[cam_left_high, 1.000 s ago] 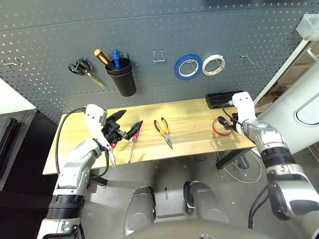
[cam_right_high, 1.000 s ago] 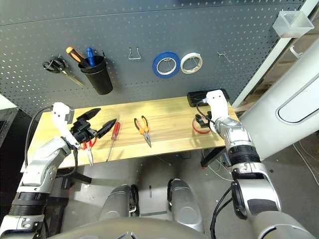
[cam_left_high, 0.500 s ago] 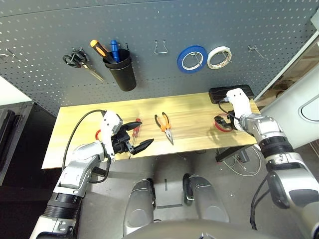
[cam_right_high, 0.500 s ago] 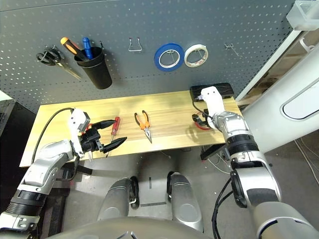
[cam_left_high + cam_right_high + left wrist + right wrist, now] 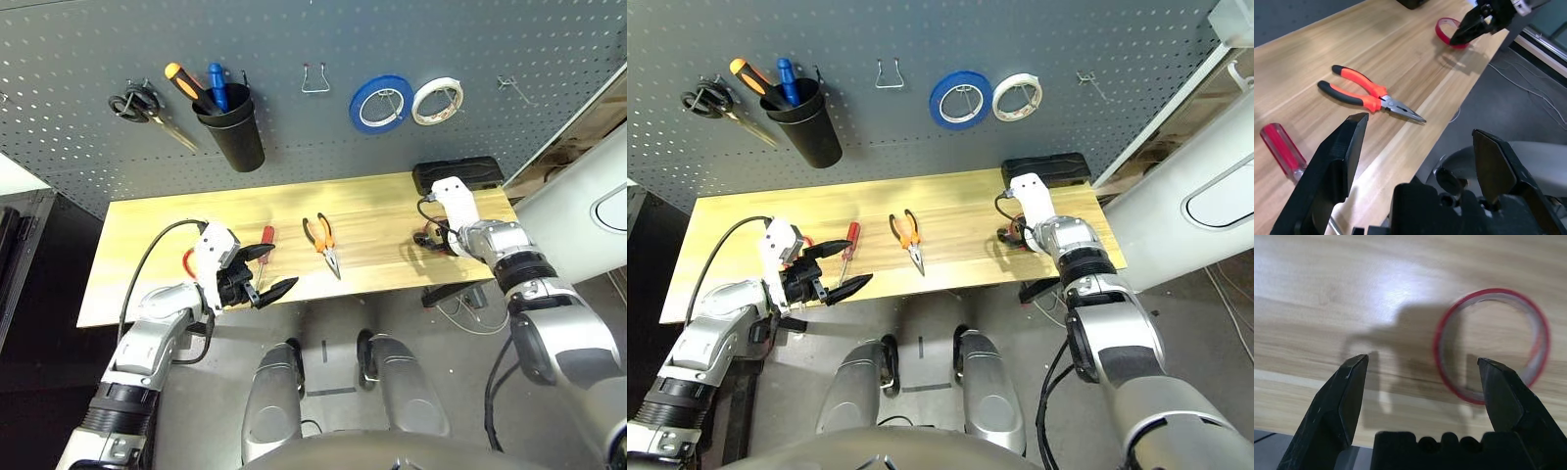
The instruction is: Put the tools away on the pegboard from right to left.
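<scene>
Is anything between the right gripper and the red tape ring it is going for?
Nothing visible. The right gripper hangs open over bare table, and the red tape ring lies flat just ahead, toward one finger's side, with nothing on or against it.

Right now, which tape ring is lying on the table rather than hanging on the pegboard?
The thin red tape ring, beside the right gripper; the blue and white rolls hang.

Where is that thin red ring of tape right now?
The red tape ring lies flat on the wooden table near its right end, just under the open right hand and in front of a black box.
</scene>
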